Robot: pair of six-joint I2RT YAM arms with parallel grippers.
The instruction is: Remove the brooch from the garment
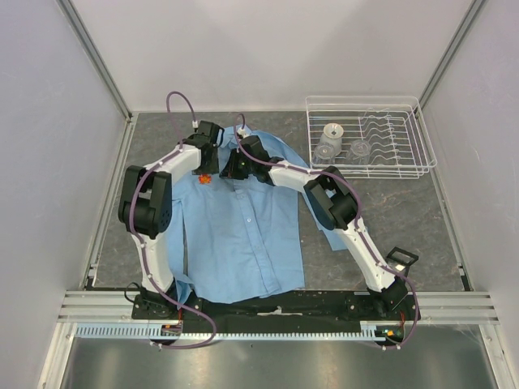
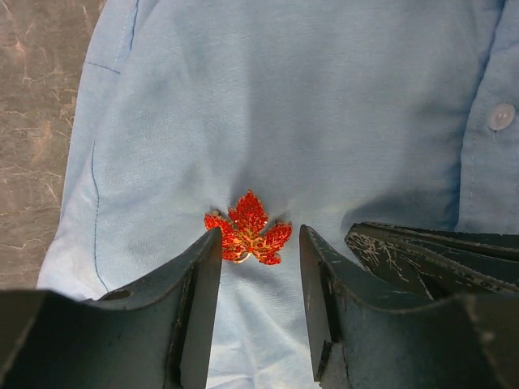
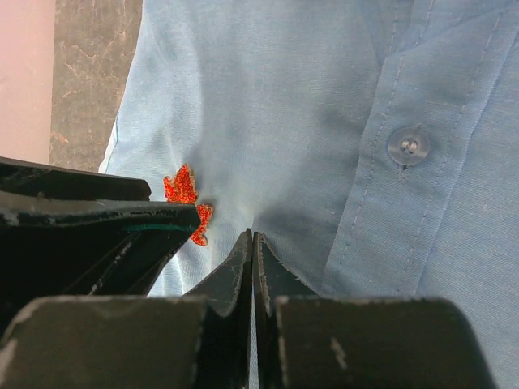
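Rack (image 1: 362,98): glassware (image 1: 331,139) inside | brooch (image 2: 247,229) (leaf-shaped) on garment (image 2: 324,97)

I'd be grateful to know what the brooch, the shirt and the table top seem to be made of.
Brooch: leaf-shaped, likely metal with a glittery orange-red face; it sparkles and a thin gold-coloured edge shows. Shirt: light blue woven cloth, matte, probably cotton or a blend; it puckers softly. Table top: grey-brown, veined like stone, possibly laminate.
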